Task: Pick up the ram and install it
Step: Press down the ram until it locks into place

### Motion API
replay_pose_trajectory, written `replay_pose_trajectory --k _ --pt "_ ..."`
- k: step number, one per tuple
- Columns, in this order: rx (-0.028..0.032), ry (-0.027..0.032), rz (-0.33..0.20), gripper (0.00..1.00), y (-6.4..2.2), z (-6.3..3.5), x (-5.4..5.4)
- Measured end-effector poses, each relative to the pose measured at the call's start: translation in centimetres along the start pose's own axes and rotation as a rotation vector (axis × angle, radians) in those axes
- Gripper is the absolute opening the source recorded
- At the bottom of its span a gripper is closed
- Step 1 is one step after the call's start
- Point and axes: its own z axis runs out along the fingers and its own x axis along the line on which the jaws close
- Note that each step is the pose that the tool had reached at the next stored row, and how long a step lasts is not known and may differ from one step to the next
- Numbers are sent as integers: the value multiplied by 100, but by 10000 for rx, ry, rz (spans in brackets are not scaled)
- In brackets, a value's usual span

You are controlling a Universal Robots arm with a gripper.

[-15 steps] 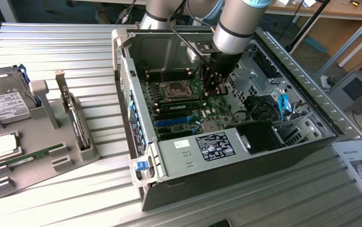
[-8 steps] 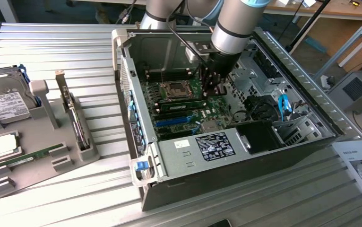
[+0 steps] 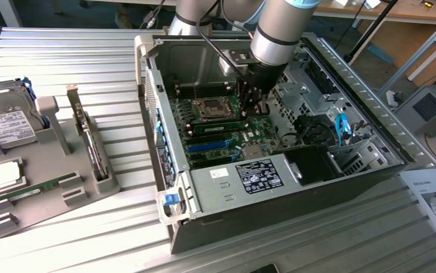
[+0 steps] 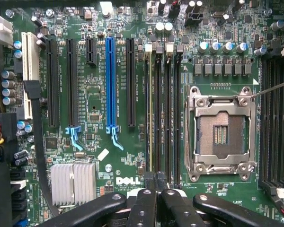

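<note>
A ram (image 4: 150, 118) is seen edge-on in the row of memory slots (image 4: 166, 118), in the slot farthest from the CPU socket (image 4: 221, 135); in the exterior view it appears as a green strip (image 3: 216, 126) near the middle of the motherboard (image 3: 226, 142). The gripper (image 4: 155, 187) is closed, its fingertips brought together directly over the end of that row; the ram is not pinched. The arm (image 3: 279, 34) is lowered into the open case (image 3: 340, 74), and the gripper (image 3: 252, 105) is hemmed in by the case walls and a drive cage (image 3: 309, 91).

Beside the slot row, long black expansion slots and one blue slot (image 4: 110, 80) are laid across the board, with a finned heatsink (image 4: 73, 182) at one edge. "DELL" (image 4: 128, 180) is printed in white near the heatsink. A white label (image 3: 260, 173) is carried by the power supply; its text cannot be read.

On the table's (image 3: 51, 51) edge at the exterior view's left, a grey tray (image 3: 20, 219) is set. A second ram (image 3: 32, 191) is lain along its front, a CPU chip (image 3: 4, 173) behind it, a labelled hard drive (image 3: 1, 122) at the back corner and an expansion card (image 3: 93, 145) upright along its right side.
</note>
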Motion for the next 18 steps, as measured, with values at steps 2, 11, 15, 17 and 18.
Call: replay_pose_trajectory --k 2,11,15,17,18 --pt "3 0 0 11 20 0 0" --pt "20 -1 0 11 118 -2 1" --pt "34 0 0 11 174 -3 2" --pt "43 0 1 11 203 -3 3" --pt "46 0 0 11 216 -4 3"
